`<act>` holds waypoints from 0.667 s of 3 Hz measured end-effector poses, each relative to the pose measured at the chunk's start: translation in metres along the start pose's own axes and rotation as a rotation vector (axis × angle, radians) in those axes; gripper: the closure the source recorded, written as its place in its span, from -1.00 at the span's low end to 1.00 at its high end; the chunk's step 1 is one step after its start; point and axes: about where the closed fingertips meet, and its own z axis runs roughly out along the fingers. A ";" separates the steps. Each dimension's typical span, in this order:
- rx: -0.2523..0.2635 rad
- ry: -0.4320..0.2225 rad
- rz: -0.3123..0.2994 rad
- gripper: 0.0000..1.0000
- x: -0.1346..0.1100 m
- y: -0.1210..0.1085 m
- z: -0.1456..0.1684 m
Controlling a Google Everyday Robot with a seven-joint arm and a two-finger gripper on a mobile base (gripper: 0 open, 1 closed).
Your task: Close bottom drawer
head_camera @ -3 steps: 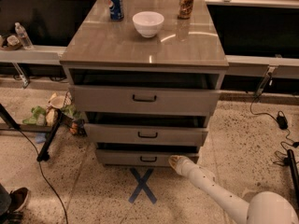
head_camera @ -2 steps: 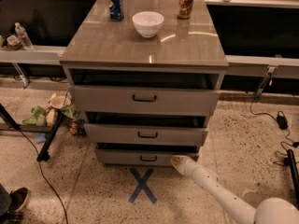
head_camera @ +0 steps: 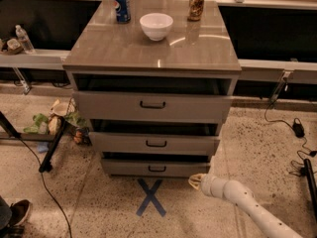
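Observation:
The bottom drawer [head_camera: 129, 167] is the lowest of three grey-taupe drawers in the cabinet [head_camera: 148, 53]. It has a small black handle [head_camera: 157, 169] and stands slightly pulled out, with a dark gap above its front. My gripper [head_camera: 195, 181] is on the end of the white arm [head_camera: 247, 205]. It sits low over the floor, just in front of and below the drawer's right end, close to its front panel. The middle drawer [head_camera: 156, 144] and top drawer [head_camera: 152, 105] also stand a little out.
A blue can [head_camera: 121, 5], a white bowl [head_camera: 156, 26] and a brown can [head_camera: 196, 3] stand on the cabinet top. A blue X [head_camera: 150, 197] marks the floor. A black stand leg [head_camera: 53, 148], cables [head_camera: 44, 192] and litter [head_camera: 49, 123] lie left; cables [head_camera: 297, 128] lie right.
My gripper has drawn back a little, up and to the right, away from the bottom drawer's right end. The drawer front looks about where it was.

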 end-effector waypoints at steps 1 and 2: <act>-0.117 -0.050 0.056 1.00 -0.030 0.026 -0.054; -0.145 -0.136 0.111 0.97 -0.071 0.031 -0.124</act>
